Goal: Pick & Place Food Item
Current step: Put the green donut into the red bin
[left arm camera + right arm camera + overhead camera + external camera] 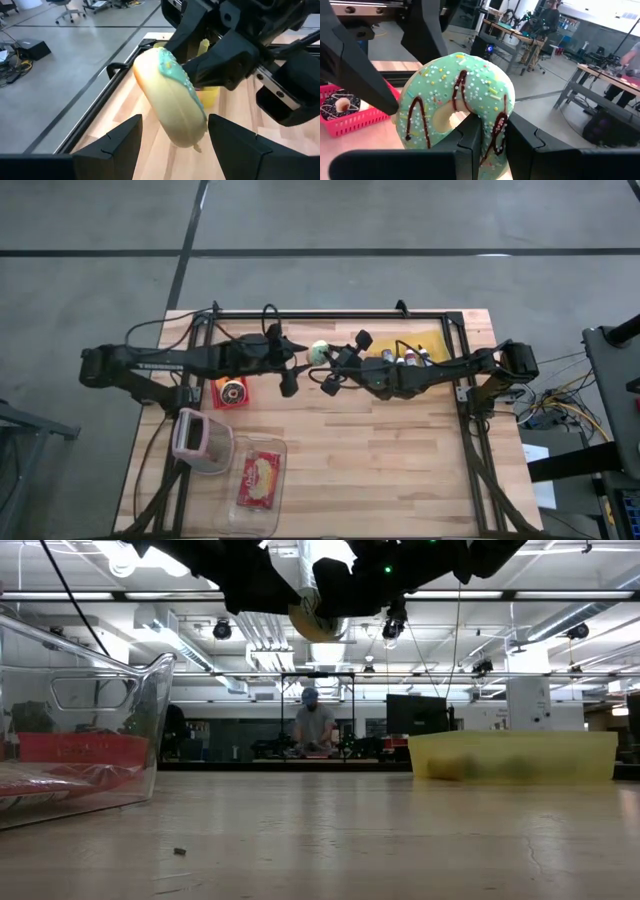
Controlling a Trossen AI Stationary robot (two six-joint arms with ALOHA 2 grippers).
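Right hand (492, 137) is clenched on the rim of a green-iced donut (455, 105) with sprinkles and dark stripes, held in the air above the far middle of the wooden bench (400, 470). Left hand (172, 145) hovers with its fingers spread either side of the donut, not gripping it. No writing can be read. A pink basket (355, 117), a yellow bin (515, 755) and a clear container (80, 740) sit on the bench; a person (313, 725) stands in the room beyond.
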